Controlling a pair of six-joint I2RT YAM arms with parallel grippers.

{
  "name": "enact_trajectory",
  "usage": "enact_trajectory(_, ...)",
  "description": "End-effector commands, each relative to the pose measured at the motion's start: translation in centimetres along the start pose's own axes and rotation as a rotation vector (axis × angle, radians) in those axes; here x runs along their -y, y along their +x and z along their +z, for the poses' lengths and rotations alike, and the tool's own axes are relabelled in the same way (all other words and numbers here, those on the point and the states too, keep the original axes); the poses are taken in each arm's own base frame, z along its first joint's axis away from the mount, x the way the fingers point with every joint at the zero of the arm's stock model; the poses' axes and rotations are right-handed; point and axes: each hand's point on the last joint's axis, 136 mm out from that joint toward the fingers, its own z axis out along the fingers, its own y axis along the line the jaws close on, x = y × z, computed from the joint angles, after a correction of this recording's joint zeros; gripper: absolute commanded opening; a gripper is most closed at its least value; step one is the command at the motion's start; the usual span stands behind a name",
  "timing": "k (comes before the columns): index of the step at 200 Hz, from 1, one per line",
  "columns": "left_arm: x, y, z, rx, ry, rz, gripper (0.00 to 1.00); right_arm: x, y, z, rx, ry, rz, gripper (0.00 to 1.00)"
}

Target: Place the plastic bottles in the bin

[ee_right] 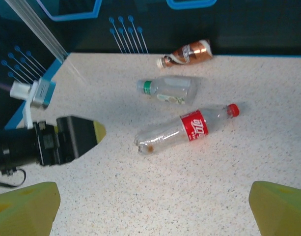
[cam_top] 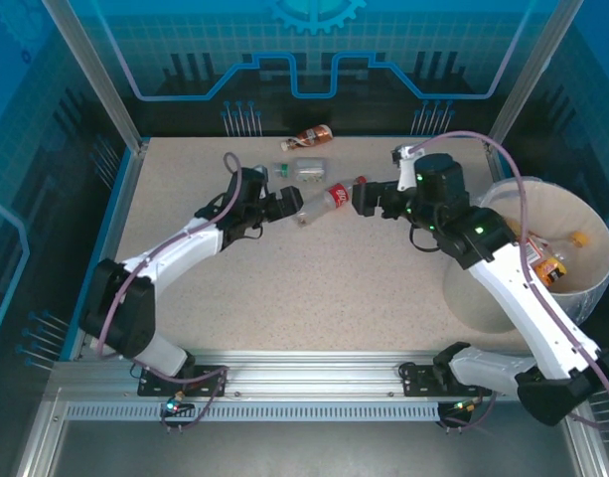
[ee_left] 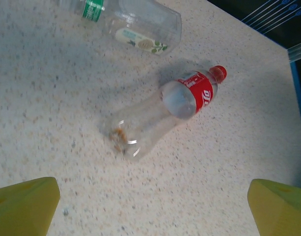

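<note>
Three plastic bottles lie on the speckled table. A clear one with a red label and red cap (cam_top: 329, 199) (ee_left: 165, 110) (ee_right: 189, 129) lies on its side between my two grippers. Behind it lies a clear green-capped bottle (cam_top: 302, 171) (ee_left: 135, 24) (ee_right: 170, 90), and a crumpled brown-labelled one (cam_top: 311, 134) (ee_right: 187, 53) rests by the back wall. My left gripper (cam_top: 287, 206) (ee_left: 152, 211) is open just left of the red-labelled bottle's base, holding nothing. My right gripper (cam_top: 358, 197) (ee_right: 152, 211) is open at its cap end, also holding nothing. The bin (cam_top: 542, 204) stands at the right.
Inside the bin lie bottles with orange caps and labels (cam_top: 554, 263), partly covered by my right arm. In the right wrist view the left gripper's black body with its yellow tip (ee_right: 76, 135) sits left of the red-labelled bottle. The table's near half is bare.
</note>
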Motion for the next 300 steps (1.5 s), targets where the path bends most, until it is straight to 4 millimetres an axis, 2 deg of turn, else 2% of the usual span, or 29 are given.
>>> enact_trajectory(1, -0.9, -0.1, 1.4, -0.067, -0.08, 0.131, 0.99, -0.4, -0.3, 1.3, 0.029, 0.021, 0.035, 1.0)
enact_trajectory(43, 0.8, 0.6, 5.7, -0.186, -0.002, 0.303, 0.99, -0.7, 0.4, 2.0, 0.01, 0.019, 0.033, 1.0)
enact_trajectory(89, 0.3, 0.9, 10.3, -0.243, -0.003, 0.477, 0.97, 0.2, 0.2, 0.9, 0.041, 0.056, 0.017, 1.0)
enact_trajectory(120, 0.0, 1.6, 12.4, -0.3, -0.013, 0.548, 0.93, 1.0, 0.1, 0.0, 0.052, 0.098, -0.008, 1.0)
enact_trajectory(136, -0.6, 1.7, 13.1, -0.329, -0.051, 0.55, 0.91, 1.3, 0.1, -0.5, 0.058, 0.114, -0.018, 1.0)
enact_trajectory(160, -0.8, 2.9, 13.9, -0.369, -0.066, 0.591, 0.89, 1.5, 0.1, -0.9, 0.071, 0.116, -0.027, 1.0)
enact_trajectory(209, -1.0, 5.7, 16.0, -0.437, -0.183, 0.807, 0.88, 1.6, 0.1, -1.2, 0.073, 0.12, -0.026, 1.0)
enact_trajectory(243, -1.8, 7.1, 17.0, -0.474, -0.255, 0.882, 0.77, 1.9, 0.4, -1.5, 0.068, 0.128, -0.017, 1.0)
enact_trajectory(278, -1.7, 8.2, 16.7, -0.474, -0.26, 0.902, 0.63, 2.8, 0.6, -2.2, 0.078, 0.169, -0.021, 1.0)
enact_trajectory(300, -1.9, 8.5, 16.2, -0.455, -0.249, 0.871, 0.58, 3.5, 0.7, -2.7, 0.083, 0.206, -0.036, 1.0)
